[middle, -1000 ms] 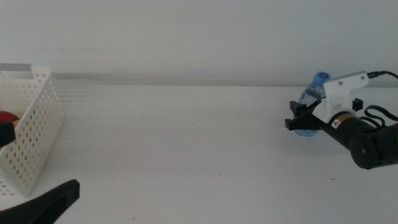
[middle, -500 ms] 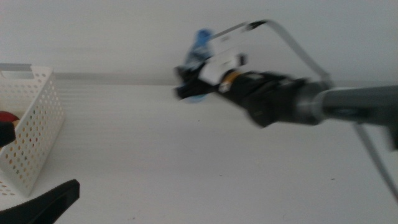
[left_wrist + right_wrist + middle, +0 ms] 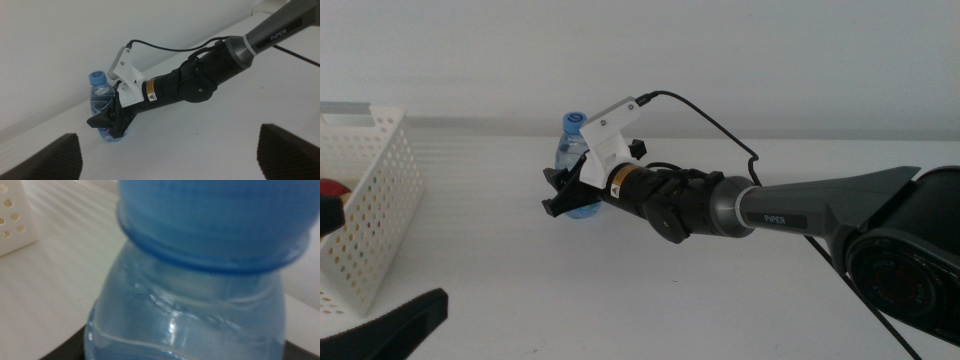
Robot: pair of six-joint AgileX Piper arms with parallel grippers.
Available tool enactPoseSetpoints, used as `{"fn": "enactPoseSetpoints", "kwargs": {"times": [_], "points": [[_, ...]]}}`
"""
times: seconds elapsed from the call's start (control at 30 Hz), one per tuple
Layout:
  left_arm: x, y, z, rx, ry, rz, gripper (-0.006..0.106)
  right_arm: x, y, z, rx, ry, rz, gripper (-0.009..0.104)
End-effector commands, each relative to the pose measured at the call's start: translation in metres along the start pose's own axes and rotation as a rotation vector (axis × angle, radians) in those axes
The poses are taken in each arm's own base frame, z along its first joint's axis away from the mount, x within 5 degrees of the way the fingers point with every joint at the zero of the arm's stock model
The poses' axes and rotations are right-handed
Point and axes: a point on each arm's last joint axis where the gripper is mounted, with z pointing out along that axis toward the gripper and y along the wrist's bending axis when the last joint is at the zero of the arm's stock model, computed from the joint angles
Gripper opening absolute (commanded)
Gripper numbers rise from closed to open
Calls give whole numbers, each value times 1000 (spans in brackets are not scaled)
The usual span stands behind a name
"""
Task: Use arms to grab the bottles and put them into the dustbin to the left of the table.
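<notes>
Right hand [image 3: 563, 195] closed on our water bottle [image 3: 572, 160], upright | basket [image 3: 375, 215] well beyond the hand, something red [image 3: 332, 188] already inside | left hand [image 3: 165, 152] waits spread, holding nothing | we judge carry and drop remain.

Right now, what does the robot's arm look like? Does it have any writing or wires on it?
The right arm is dark grey with white PIPER lettering. Its wrist is black with a small yellow warning sticker. A white camera bracket sits on top, with a thin black cable looping back. The right gripper has black jaws. The left gripper shows blurred dark jaws.
</notes>
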Motion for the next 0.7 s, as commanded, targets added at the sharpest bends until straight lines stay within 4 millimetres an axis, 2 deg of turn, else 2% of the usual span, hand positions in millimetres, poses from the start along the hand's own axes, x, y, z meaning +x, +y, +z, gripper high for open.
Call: {"fn": "enactPoseSetpoints", "kwargs": {"times": [0.0,0.07,0.1,0.17,0.23,0.47,0.67], "points": [[0,-1,0,9,-16,-4,94,-5,3,0,-6,-17,-7,16],[0,-1,0,9,-16,-4,94,-5,3,0,-6,-12,-7,32],[0,-1,0,9,-16,-4,94,-7,3,-1,-5,2,-10,52],[0,-1,0,9,-16,-4,94,-9,2,-4,-2,28,-9,68],[0,-1,0,9,-16,-4,94,-14,1,-9,6,79,31,77],[0,-1,0,9,-16,-4,94,-24,-2,-42,47,340,97,78],[0,-1,0,9,-16,-4,94,-38,0,-103,39,492,122,78]]}}
